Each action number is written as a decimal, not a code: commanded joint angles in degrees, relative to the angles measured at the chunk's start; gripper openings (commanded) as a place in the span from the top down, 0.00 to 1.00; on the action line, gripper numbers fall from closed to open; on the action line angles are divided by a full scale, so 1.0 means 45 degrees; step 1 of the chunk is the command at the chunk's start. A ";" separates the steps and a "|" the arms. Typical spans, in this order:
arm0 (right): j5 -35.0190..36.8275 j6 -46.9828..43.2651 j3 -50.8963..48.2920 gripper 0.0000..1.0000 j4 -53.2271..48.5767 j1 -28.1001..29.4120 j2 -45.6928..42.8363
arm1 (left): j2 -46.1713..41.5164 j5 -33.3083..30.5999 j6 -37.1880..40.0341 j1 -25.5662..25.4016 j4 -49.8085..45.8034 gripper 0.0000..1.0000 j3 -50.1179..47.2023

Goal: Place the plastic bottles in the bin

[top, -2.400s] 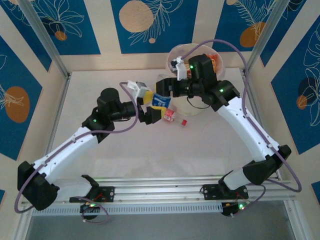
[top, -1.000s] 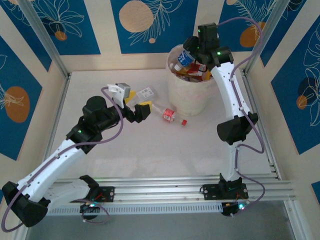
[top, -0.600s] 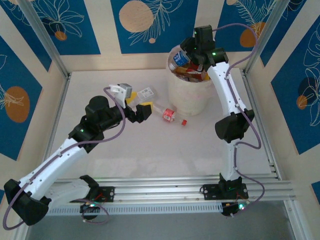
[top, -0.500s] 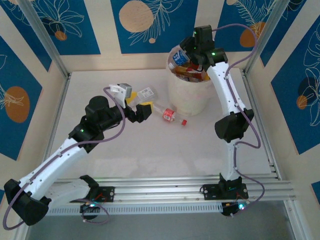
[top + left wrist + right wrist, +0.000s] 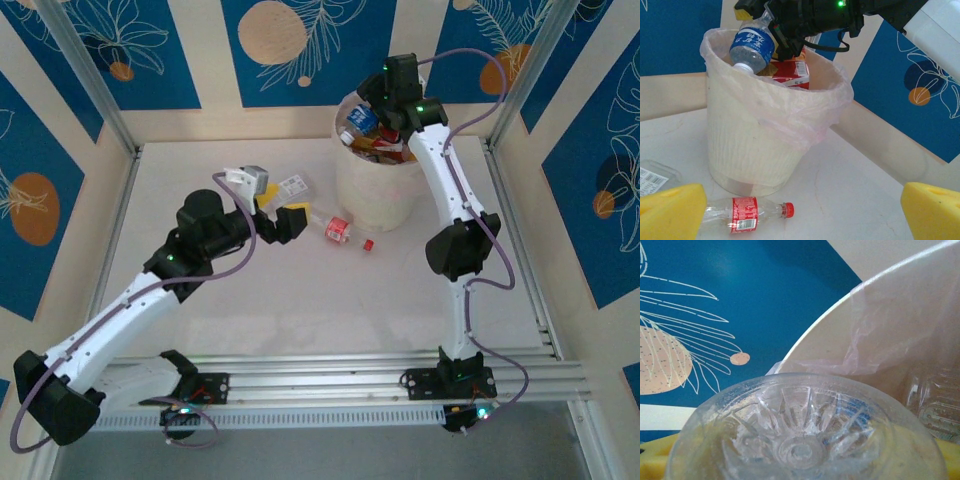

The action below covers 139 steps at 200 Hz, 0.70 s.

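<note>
One blue-label bottle is gripped cap-down over the bin by the right gripper, so letting go looks due next; a red-label bottle lies by the bin's base, before the wide-open left gripper.

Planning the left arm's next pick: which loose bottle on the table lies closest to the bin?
The red-labelled bottle with the red cap, lying on its side at the foot of the bin. The flattened white-labelled one lies farther from it.
</note>
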 commanded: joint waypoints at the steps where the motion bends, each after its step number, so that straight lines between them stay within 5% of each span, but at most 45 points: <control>1: 0.0704 -0.0083 0.0344 0.30 -0.0275 -0.0083 0.0298 | 0.0015 0.0317 -0.0220 -0.0124 0.0646 0.01 -0.0119; 49: 0.0854 -0.0088 0.0288 0.13 -0.1579 -0.0188 0.0092 | 0.0049 0.0331 -0.0181 -0.0124 0.0631 0.01 -0.0063; 139: 0.1148 -0.3102 0.1299 0.14 -0.1862 -0.0199 -0.0558 | 0.0112 0.0355 -0.0161 -0.0124 0.0655 0.01 -0.0053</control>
